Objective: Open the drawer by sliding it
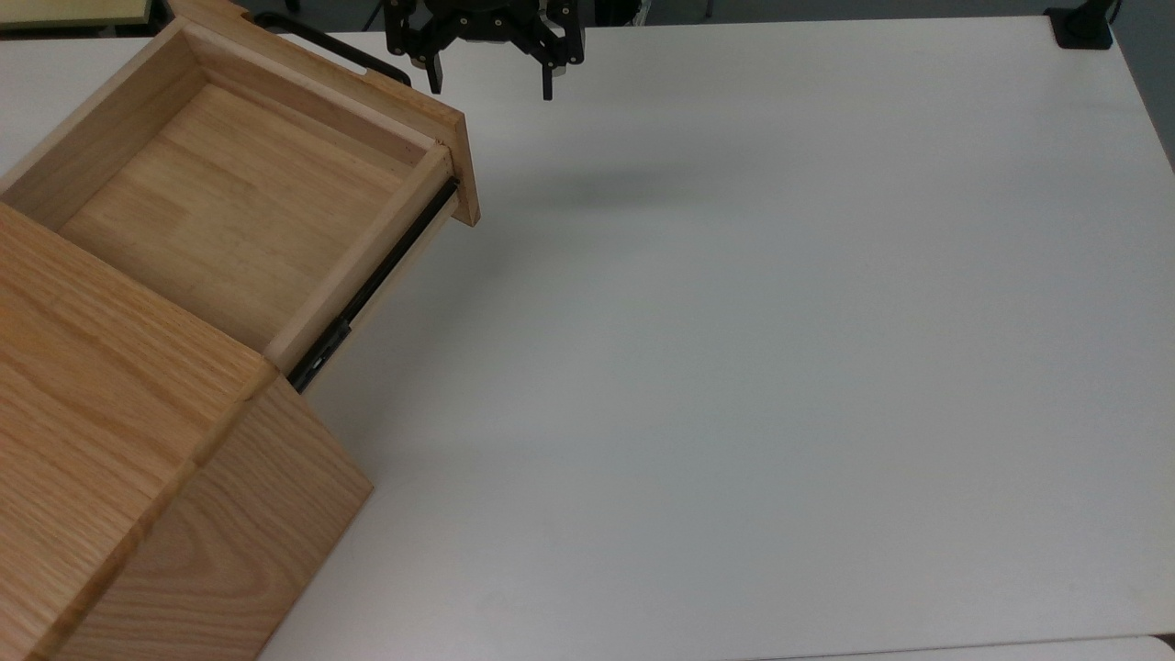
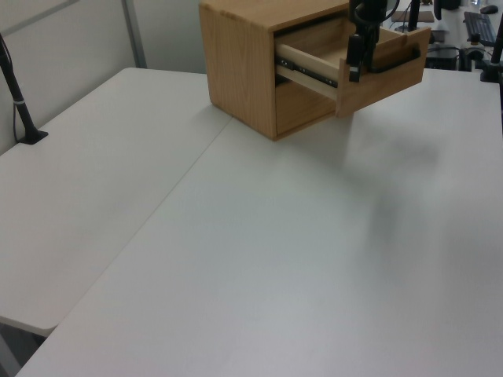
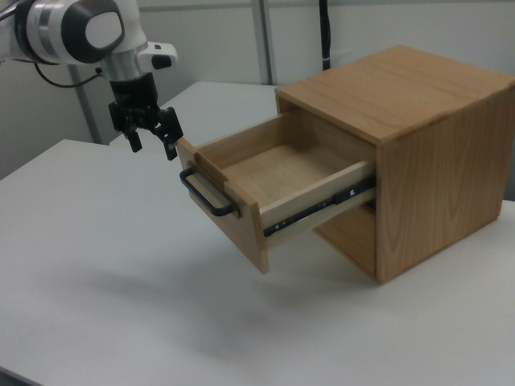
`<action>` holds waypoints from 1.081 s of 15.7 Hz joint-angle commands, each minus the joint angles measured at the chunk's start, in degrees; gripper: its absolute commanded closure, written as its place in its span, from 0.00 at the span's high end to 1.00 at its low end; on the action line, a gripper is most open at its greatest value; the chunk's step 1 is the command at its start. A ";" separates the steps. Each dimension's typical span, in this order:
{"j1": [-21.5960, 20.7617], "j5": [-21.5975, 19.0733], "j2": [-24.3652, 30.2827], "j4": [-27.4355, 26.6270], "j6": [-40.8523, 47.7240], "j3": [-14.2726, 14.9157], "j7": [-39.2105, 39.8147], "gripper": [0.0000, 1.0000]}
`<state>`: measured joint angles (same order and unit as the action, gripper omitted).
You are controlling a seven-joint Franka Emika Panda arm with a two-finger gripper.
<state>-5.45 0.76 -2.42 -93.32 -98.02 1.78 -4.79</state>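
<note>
From where I stood, going by the right view from its left side across, the gripper point(image 3: 153, 143) hung in the air above the white table point(image 3: 96, 241), fingers spread apart and holding nothing. It was just beside the drawer's front panel but clear of it, not touching the black bar handle point(image 3: 206, 197). Next came the drawer point(image 3: 265, 181) itself, pulled well out of the oak cabinet point(image 3: 418, 153), its shallow box bare inside and its black side rail point(image 3: 322, 211) exposed along most of its length. In the top view the same held: gripper point(image 1: 489, 87) parted near the drawer's front corner, drawer point(image 1: 229, 193) extended from the cabinet point(image 1: 110, 441) at the top view's left. To my eye the sliding looked done, or nearly; the rail might have had a little travel left. All that seemed to remain was for the arm to draw clear.
</note>
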 commanded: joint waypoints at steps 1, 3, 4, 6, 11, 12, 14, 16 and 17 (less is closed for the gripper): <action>-0.97 0.83 0.14 0.42 0.11 1.12 1.45 1.00; -0.96 0.65 0.22 0.42 -0.06 1.12 0.75 1.00; -0.88 0.56 0.40 0.42 -0.15 1.12 0.66 1.00; -0.35 0.91 0.49 1.46 -0.24 1.38 0.75 1.00; -0.88 1.00 0.84 4.11 0.46 5.43 2.41 1.00; -0.88 1.09 0.75 4.11 0.46 5.43 2.50 1.00; -0.96 1.35 0.93 4.02 0.46 5.43 2.07 1.00; -0.96 1.97 0.84 4.02 0.29 5.34 2.06 1.00; -0.96 1.88 0.84 4.02 0.29 5.34 2.06 1.00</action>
<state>-5.52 1.46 -2.09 -89.24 -98.02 6.70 -2.99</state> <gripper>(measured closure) 0.000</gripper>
